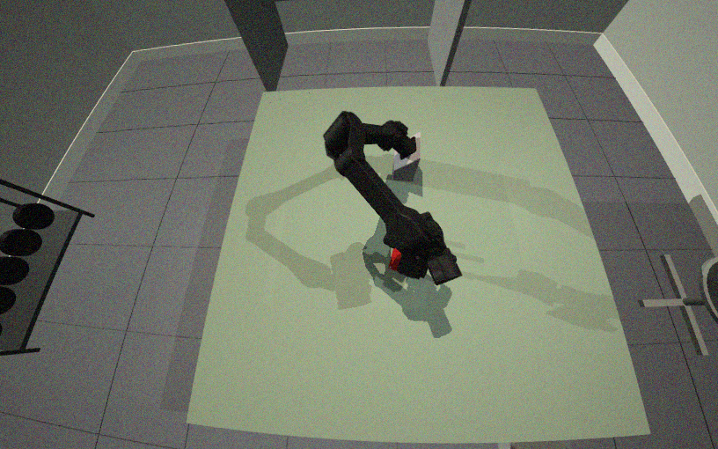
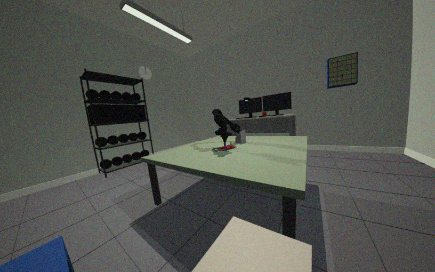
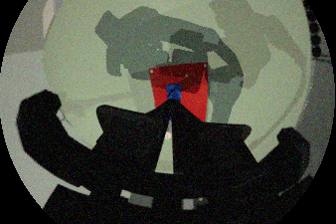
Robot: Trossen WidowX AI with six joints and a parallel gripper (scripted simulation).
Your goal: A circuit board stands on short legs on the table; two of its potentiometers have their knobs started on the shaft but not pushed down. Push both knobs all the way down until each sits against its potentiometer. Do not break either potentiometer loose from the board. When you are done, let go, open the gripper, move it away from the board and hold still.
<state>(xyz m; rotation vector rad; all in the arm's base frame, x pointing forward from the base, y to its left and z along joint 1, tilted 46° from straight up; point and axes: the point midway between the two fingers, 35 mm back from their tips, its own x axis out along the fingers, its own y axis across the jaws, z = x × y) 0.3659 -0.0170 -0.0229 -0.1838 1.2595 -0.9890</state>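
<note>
Near the middle of the pale green bench (image 1: pixel 306 362), one red circuit board (image 3: pixel 180 92) lies under the wrist of the single black arm (image 1: pixel 369 187). From the top view only a small red sliver of the board (image 1: pixel 394 259) shows beside the gripper (image 1: pixel 414 261), the rest being covered. The wrist view shows the two fingers drawn together, tips meeting in a narrow point right over one blue knob (image 3: pixel 173 93) near the board's middle; nothing is clamped between them. Whether the tips touch the knob cannot be told. A second knob cannot be made out in any view. The exterior view shows the gripper (image 2: pixel 224 143) pointing straight down at the board (image 2: pixel 226 147). One pale base block (image 1: pixel 406 156) stands at the arm's foot. One dark shelf rack (image 2: pixel 83 101) carries rows of black balls; two monitors (image 2: pixel 265 103) sit on a grey desk behind.
</note>
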